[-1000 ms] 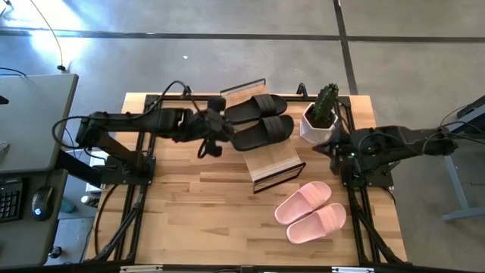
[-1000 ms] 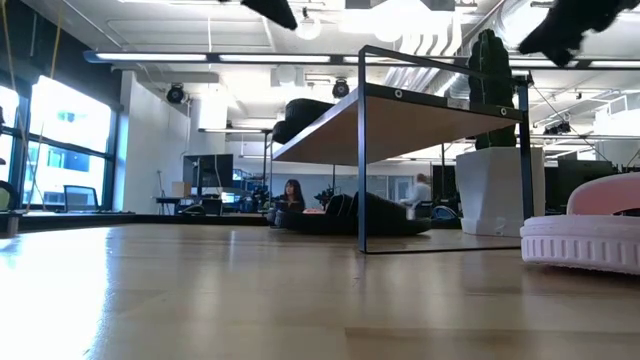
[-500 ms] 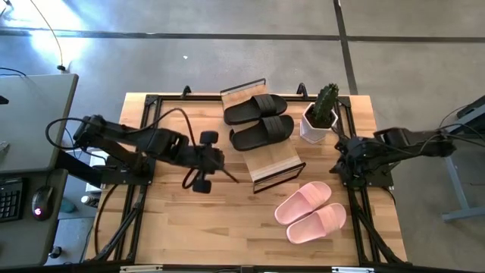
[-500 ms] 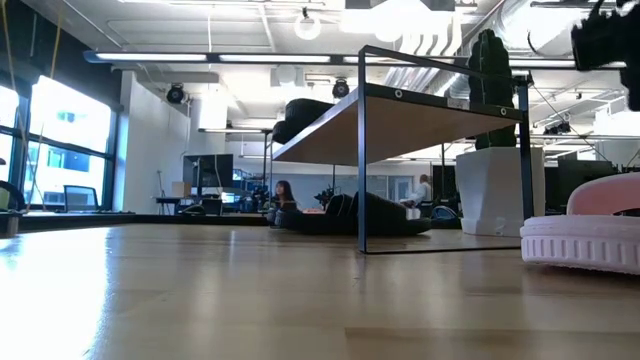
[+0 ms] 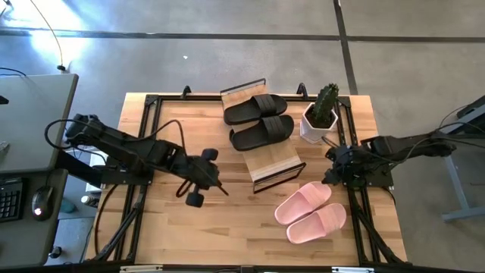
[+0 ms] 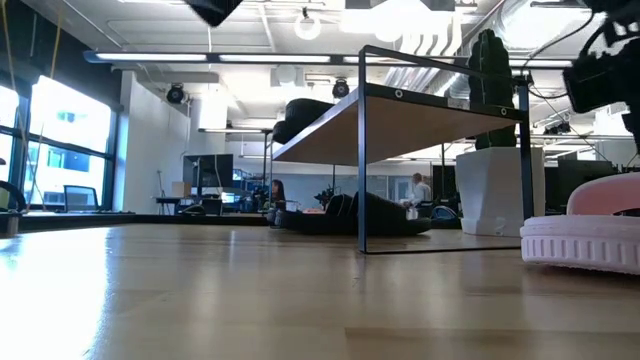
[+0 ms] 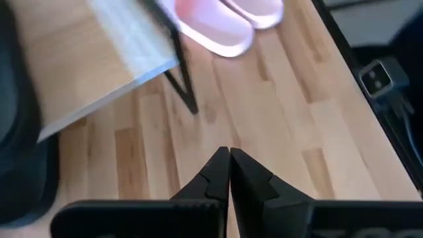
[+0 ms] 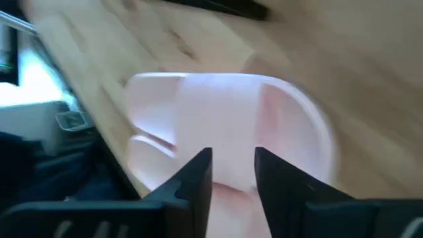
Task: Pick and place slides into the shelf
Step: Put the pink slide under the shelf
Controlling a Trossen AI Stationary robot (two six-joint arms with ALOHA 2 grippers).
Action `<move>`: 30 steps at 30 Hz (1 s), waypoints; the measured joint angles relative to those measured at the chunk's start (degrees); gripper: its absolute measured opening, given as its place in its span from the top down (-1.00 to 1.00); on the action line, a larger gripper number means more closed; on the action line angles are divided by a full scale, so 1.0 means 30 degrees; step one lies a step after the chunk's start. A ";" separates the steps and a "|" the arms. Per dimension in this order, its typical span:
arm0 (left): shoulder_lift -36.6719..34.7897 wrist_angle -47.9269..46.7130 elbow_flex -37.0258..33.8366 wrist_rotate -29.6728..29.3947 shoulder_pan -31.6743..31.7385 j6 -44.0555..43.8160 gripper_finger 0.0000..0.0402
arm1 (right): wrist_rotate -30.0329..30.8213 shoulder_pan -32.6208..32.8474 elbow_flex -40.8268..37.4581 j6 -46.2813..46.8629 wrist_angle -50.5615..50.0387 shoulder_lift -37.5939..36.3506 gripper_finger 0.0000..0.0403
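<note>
Two black slides (image 5: pixel 258 108) (image 5: pixel 262 130) lie side by side on the shelf (image 5: pixel 274 161), on its upper slat board. Two pale pink slides (image 5: pixel 303 202) (image 5: pixel 317 222) rest sole-down on the table near the right front. My left gripper (image 5: pixel 221 189) hovers shut over bare table left of the shelf's near end; its wrist view shows the fingertips (image 7: pixel 229 158) together. My right gripper (image 5: pixel 330 177) is open just above the far pink slide (image 8: pixel 225 112), at the end nearest the right edge, with a finger on either side in its wrist view.
A white pot with a cactus (image 5: pixel 319 120) stands right of the shelf at the back. The arms' black base frames (image 5: pixel 129 174) (image 5: pixel 364 189) run along both sides of the table. Bare wood lies at the near left (image 5: pixel 197 235).
My left gripper has drawn back from the black slides on the shelf, going toward the near edge and ending left of the shelf's near end. My right gripper has moved from beside the cactus pot toward the near edge, down to the pink slides.
</note>
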 joint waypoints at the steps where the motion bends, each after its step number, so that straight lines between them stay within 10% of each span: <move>1: -0.0322 0.0459 -0.0492 -0.0015 -0.0011 -0.0281 0.99 | -0.0191 0.0151 -0.0306 0.0598 0.0675 0.0001 0.42; 30: -0.2151 0.4399 -0.4464 0.0312 -0.0033 -0.0587 0.95 | 0.2327 0.4765 -0.4451 0.7427 0.5757 0.0161 0.19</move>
